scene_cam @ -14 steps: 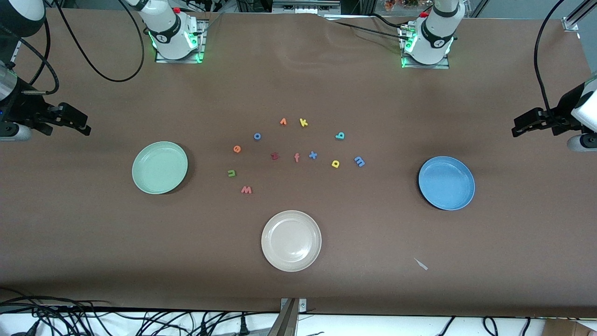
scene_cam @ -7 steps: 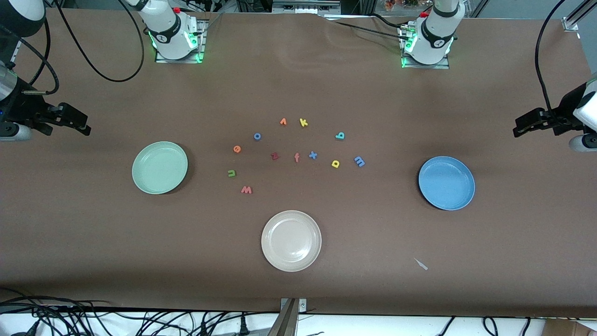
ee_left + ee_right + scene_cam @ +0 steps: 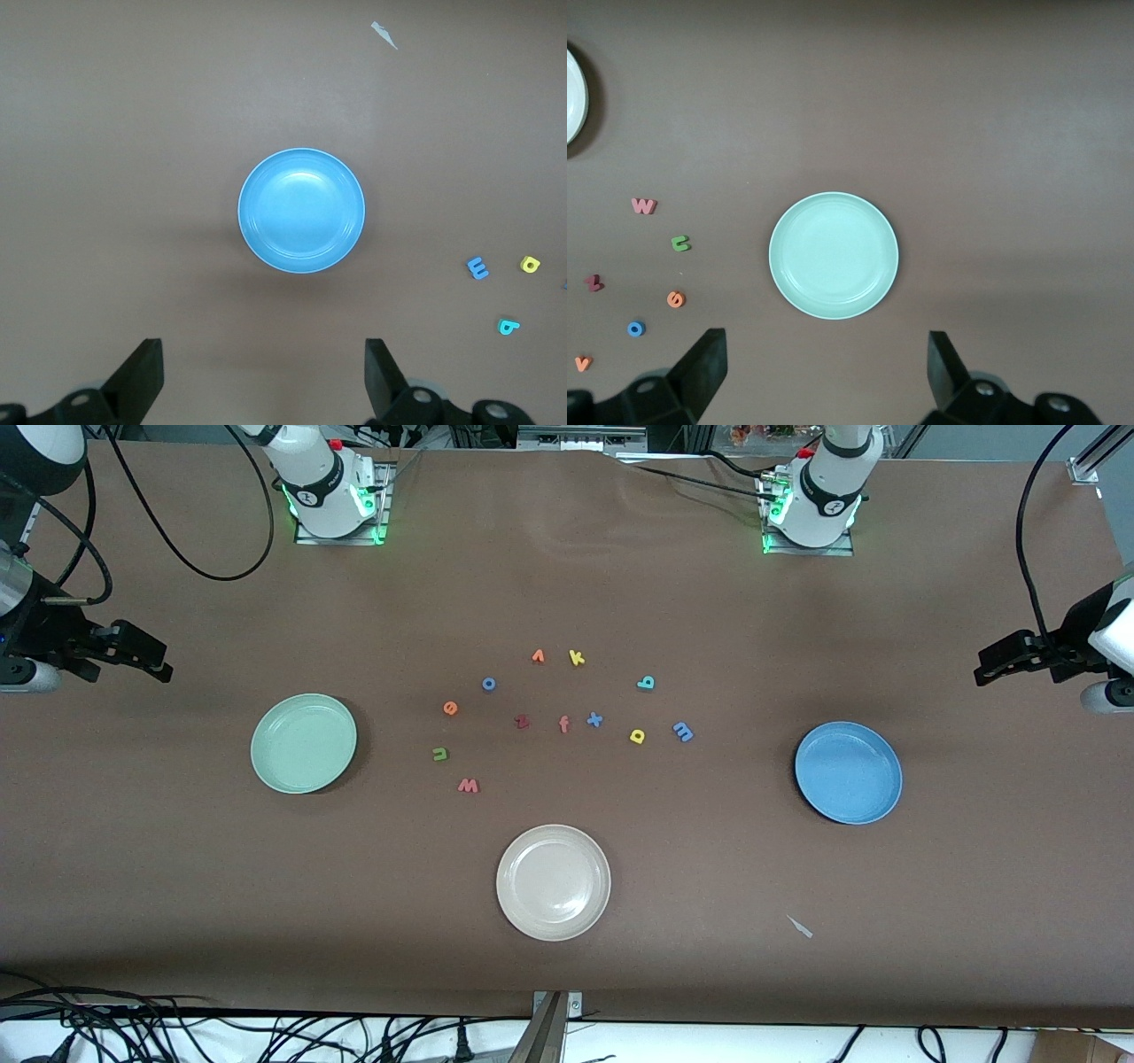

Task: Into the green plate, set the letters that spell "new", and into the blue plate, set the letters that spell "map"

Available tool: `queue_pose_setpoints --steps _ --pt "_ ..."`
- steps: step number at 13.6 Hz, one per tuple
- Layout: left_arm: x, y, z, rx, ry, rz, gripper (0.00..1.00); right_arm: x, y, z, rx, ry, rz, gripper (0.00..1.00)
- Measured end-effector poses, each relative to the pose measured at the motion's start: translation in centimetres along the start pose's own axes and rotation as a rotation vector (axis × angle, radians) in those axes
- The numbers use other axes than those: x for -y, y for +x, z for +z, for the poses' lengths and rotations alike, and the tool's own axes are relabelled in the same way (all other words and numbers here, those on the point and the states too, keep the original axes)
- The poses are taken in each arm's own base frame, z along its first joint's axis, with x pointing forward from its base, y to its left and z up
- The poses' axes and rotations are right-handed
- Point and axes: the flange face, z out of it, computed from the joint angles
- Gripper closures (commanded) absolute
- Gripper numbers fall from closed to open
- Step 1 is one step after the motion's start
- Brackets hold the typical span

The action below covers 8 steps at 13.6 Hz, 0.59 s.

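The green plate [image 3: 303,742] [image 3: 833,255] and the blue plate [image 3: 848,772] [image 3: 301,210] lie with nothing in them. Between them on the table are the green n [image 3: 439,754], orange e [image 3: 450,708], pinkish w [image 3: 468,786], blue m [image 3: 682,732], yellow a [image 3: 637,736] and teal p [image 3: 646,683]. My right gripper [image 3: 151,657] [image 3: 827,363] hangs open and holds nothing, high over the table beside the green plate. My left gripper [image 3: 992,660] [image 3: 264,372] is open too, high beside the blue plate.
A cream-white plate [image 3: 553,881] lies nearer the front camera. Among the letters are a blue o [image 3: 488,684], orange v [image 3: 538,656], yellow k [image 3: 577,658], dark red z [image 3: 522,722], pink f [image 3: 563,724] and blue x [image 3: 594,719]. A paper scrap [image 3: 801,927] lies near the front.
Nothing has moved.
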Motion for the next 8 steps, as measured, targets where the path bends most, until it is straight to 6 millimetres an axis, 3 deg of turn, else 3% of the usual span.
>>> queue_pose_setpoints --steps 6,8 --pt "-0.2 0.0 0.0 -0.001 0.0 0.004 0.0 0.3 0.1 0.2 0.004 -0.001 -0.006 0.0" --pt "-0.2 0.0 0.0 -0.001 0.0 0.004 0.0 2.0 0.7 2.0 0.023 -0.005 -0.039 0.0"
